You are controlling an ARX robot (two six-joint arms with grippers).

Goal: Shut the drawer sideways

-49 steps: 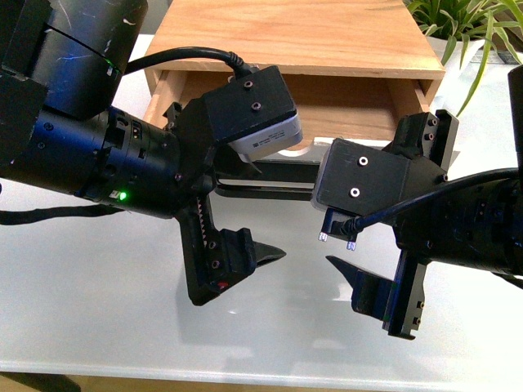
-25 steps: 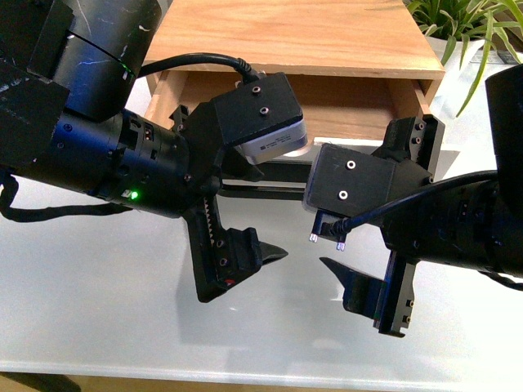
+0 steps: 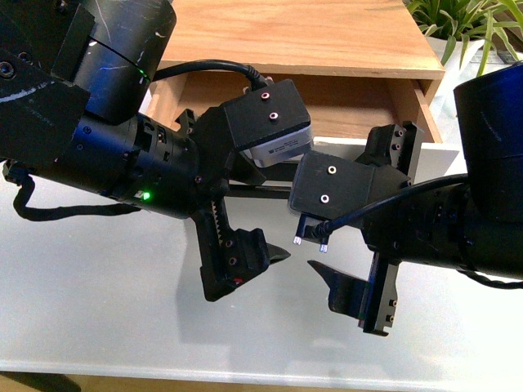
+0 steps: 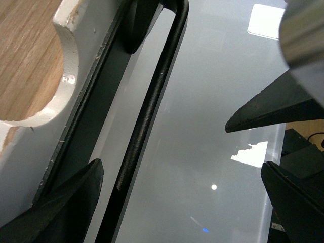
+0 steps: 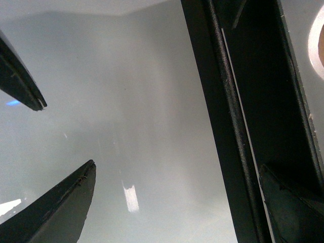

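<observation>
The drawer (image 3: 359,106) is seen pulled out of a light wood cabinet (image 3: 310,33) that is set at the far edge of the desk (image 3: 98,310); its sides and inside are of grained wood, its front is painted white with a chipped half-round notch in the top edge, and a long, matt black bar handle (image 4: 147,116) is carried across it. The left gripper (image 4: 179,174) is held spread wide, with the bar between its pointed black fingertips and nothing grasped; the right gripper (image 5: 177,164) is likewise spread about the same bar, unclenched. Against the picture of half a second ago, both grippers are found shifted closer together along the front, and more white front is uncovered at the right; the drawer is no further in. The desk is glossy white, with pale patches of light reflected in it; green plant leaves (image 3: 466,24) are seen at its far right corner.
</observation>
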